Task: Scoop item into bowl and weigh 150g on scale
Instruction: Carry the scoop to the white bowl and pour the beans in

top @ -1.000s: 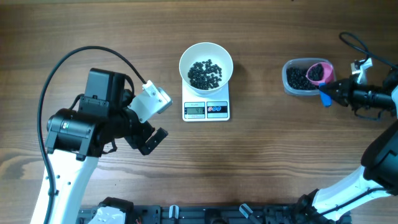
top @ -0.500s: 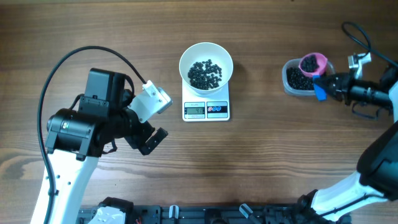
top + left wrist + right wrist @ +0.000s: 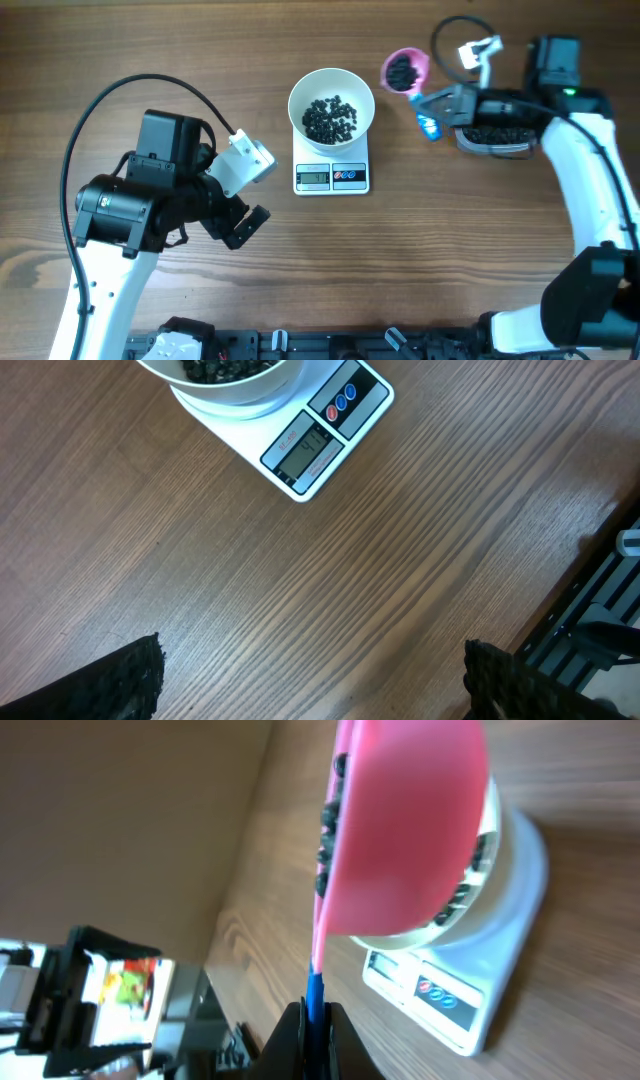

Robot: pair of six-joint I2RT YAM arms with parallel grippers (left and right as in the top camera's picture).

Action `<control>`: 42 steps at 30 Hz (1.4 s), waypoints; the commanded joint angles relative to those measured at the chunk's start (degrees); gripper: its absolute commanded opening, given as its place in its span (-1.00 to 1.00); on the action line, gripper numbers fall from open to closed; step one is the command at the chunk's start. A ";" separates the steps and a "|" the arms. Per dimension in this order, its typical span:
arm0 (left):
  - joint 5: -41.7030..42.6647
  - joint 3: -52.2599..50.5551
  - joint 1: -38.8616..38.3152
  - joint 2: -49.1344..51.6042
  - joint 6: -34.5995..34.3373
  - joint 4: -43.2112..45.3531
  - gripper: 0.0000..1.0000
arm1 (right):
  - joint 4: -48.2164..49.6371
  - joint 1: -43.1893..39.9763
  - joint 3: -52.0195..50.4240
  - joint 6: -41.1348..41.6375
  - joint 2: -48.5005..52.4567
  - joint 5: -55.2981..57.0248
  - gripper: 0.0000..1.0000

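readable text: scale (image 3: 322, 428): digits on its grey screen (image 3: 303, 450) look like 41

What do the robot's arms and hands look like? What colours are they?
Both arms have white tube-shaped links and chunky black joints. The left arm has a long black cable looping over it and a white box-shaped camera by its black hand. The right arm is mostly white, with a dark hand.

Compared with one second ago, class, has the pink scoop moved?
Yes. The pink scoop moved left, from over the tub to just right of the bowl on the scale.
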 commanded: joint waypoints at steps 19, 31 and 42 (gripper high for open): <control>0.09 0.33 0.31 0.22 1.25 0.02 1.00 | 7.04 26.21 -0.13 -4.98 -1.11 53.18 -0.91; 0.09 0.33 0.31 0.22 1.25 0.02 1.00 | 8.70 27.39 -0.13 -9.60 -0.48 57.75 -0.91; 0.09 0.33 0.31 0.22 1.25 0.02 1.00 | 9.77 31.10 -0.13 -14.49 -0.48 64.83 -0.91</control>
